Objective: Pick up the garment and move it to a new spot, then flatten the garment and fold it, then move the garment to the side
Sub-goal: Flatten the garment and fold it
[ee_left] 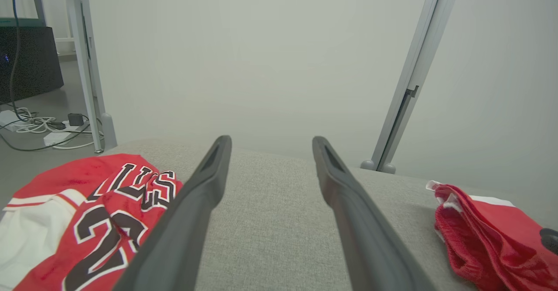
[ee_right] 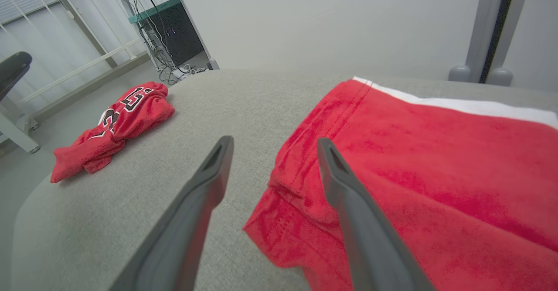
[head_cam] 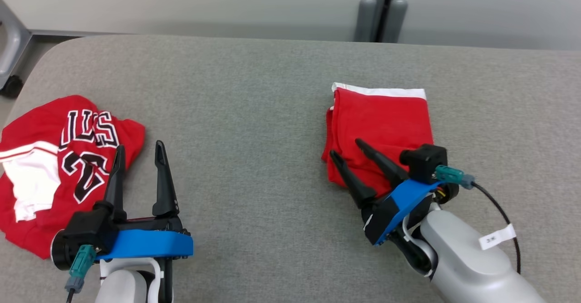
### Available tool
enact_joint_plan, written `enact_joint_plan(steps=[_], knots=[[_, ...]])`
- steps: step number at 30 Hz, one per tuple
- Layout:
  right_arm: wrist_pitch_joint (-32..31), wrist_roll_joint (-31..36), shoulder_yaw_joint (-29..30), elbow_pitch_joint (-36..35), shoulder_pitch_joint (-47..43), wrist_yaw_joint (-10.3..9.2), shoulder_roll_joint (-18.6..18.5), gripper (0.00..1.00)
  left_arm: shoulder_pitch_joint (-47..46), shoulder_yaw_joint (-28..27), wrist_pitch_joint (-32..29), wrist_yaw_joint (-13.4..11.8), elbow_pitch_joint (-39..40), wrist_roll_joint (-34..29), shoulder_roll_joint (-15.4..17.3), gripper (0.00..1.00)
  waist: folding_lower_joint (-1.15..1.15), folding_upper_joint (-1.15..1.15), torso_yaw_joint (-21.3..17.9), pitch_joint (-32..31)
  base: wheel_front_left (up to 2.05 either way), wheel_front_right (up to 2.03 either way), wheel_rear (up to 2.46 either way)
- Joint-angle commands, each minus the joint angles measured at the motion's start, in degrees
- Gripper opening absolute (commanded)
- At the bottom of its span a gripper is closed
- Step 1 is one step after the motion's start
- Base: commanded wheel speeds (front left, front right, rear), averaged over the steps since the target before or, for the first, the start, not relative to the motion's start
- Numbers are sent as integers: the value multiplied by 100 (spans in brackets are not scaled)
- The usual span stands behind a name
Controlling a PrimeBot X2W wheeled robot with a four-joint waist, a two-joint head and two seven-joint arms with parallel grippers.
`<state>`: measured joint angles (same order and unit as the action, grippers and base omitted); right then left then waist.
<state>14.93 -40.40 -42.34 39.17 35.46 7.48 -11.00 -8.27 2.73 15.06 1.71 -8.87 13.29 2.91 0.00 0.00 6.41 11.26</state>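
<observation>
Two red garments lie on the grey desk (head_cam: 254, 89).

Head view: the red shorts (head_cam: 381, 121), folded into a compact rectangle with a white band along the top edge, sit right of centre. A crumpled red jersey (head_cam: 59, 157) sits at the left edge, well apart. The shorts look folded and set aside, so the task appears near its end. The right pincer (head_cam: 346, 147) is over the lower left corner of the shorts, jaws apart, gripping nothing. The left pincer (head_cam: 138, 146) is at lower left, just beside the jersey, spread wide and empty.

Left wrist view: the left pincer (ee_left: 271, 139) frames bare desk between its fingers. The jersey (ee_left: 87, 195) is at lower left and the shorts (ee_left: 479, 230) at lower right.

Right wrist view: the right pincer (ee_right: 274, 139) stands spread. Its right-hand finger overlies the edge of the shorts (ee_right: 414, 160), and the other is over bare desk. Contact with the cloth cannot be confirmed. The jersey (ee_right: 117, 125) lies at mid left.
</observation>
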Motion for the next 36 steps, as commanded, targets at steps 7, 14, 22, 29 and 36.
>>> enact_joint_plan(steps=[7,14,22,29,36], knots=[[28,634,1075,-929,-576,3,-190,100,99,-108,16,32,-45,-125,-4,100,0,0,-443,-245,0,0,0],[28,1135,2009,-1465,-1117,3,-162,100,117,-203,16,34,-146,-242,-4,100,0,0,-735,-348,0,0,0],[29,1535,2990,-1968,-1822,3,-143,100,199,-273,16,42,-222,-483,52,100,0,0,-946,-390,0,0,0],[29,1827,3664,-2328,-2341,3,83,100,321,-344,16,0,-283,-518,145,100,0,0,-984,-444,0,0,0],[28,2251,3929,-2624,-2726,3,347,100,447,-313,-58,-72,-247,-559,211,100,0,0,-915,-563,0,0,0]])
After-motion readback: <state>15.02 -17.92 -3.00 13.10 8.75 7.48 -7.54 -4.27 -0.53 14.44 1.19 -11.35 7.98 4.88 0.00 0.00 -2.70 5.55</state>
